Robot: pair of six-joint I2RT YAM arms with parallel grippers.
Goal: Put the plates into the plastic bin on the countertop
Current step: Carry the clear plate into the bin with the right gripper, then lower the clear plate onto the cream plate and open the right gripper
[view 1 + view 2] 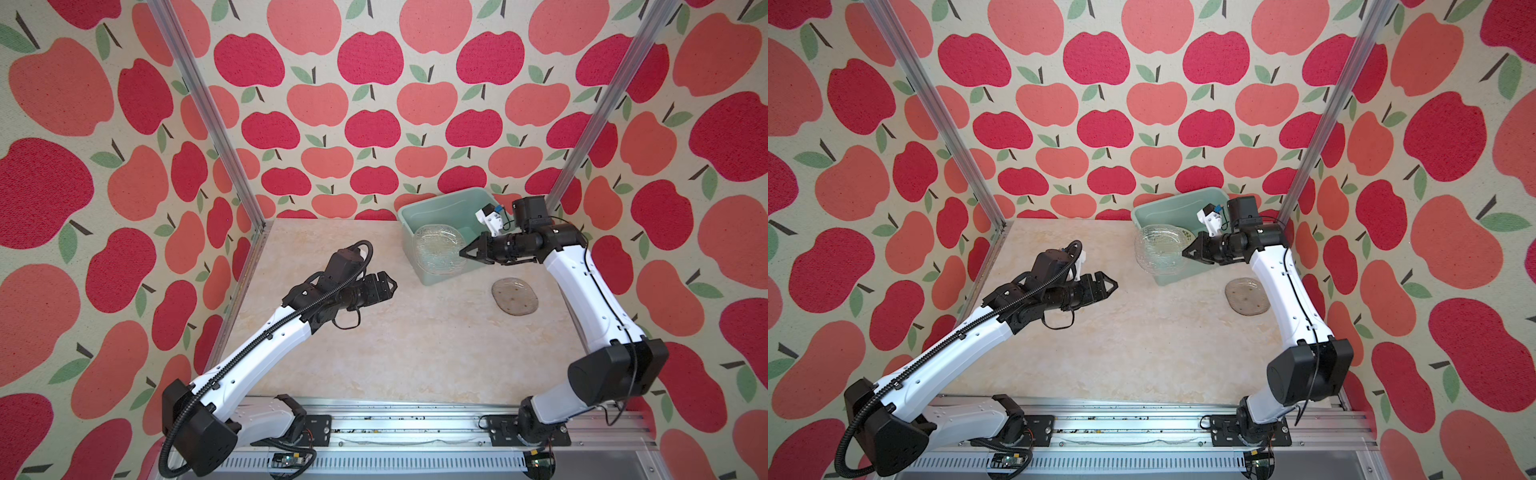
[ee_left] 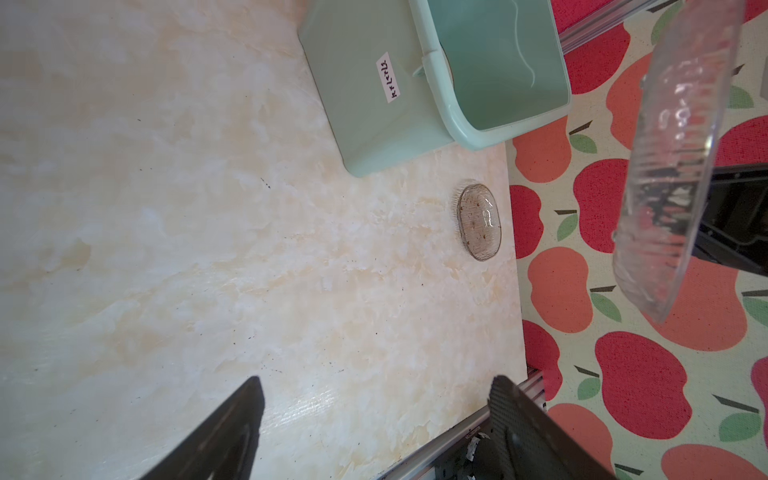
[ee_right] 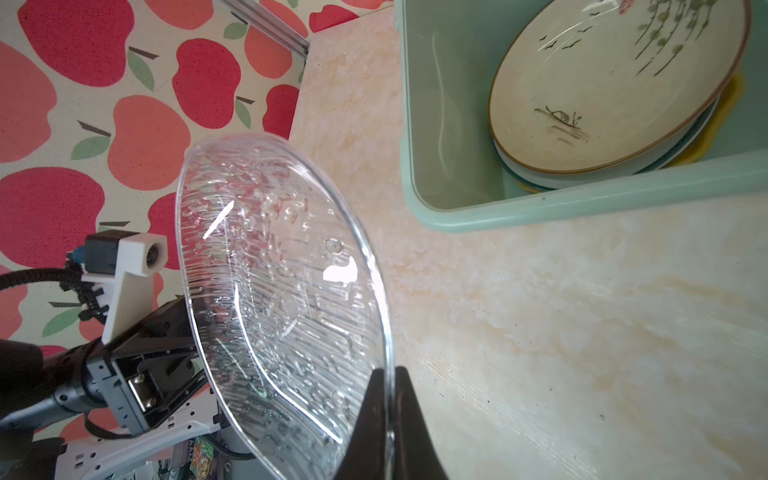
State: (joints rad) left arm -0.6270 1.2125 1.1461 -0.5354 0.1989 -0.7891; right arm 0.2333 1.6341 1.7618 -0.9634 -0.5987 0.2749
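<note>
Right claw [image 1: 463,252] is clamping down on the rim of the clear glass plate [image 1: 437,249] and holding it up on edge in the air by the near corner of the plastic bin [image 1: 446,208]. In a top view it's overlapping the bin's front wall, but honestly I can't tell whether it's hanging over the opening or just outside it. Left claw [image 1: 387,284] is hovering spread wide with nothing in it over the middle of the desk [image 1: 395,353], well apart from everything. In the bin, the cream plate [image 3: 615,83] with the plant drawing is lying tilted on a stack [image 3: 681,149] of other plates at one end, and the floor at the other end is looking bare. If I were doing this bit, I'd be getting the whole plate past the rim first, then rolling the wrist so it's going down flat-ish, and lowering it until it's nearly touching before letting go. It's glass landing on ceramic, so dropping from height is asking for a chip. Also, the grip is only catching one thin edge of smooth glass, so I'm guessing fast swings are risking a slip or pivot. After that, the small grey glass plate [image 1: 514,295] is sitting flat on the desk just beside the bin, near the right arm.
</note>
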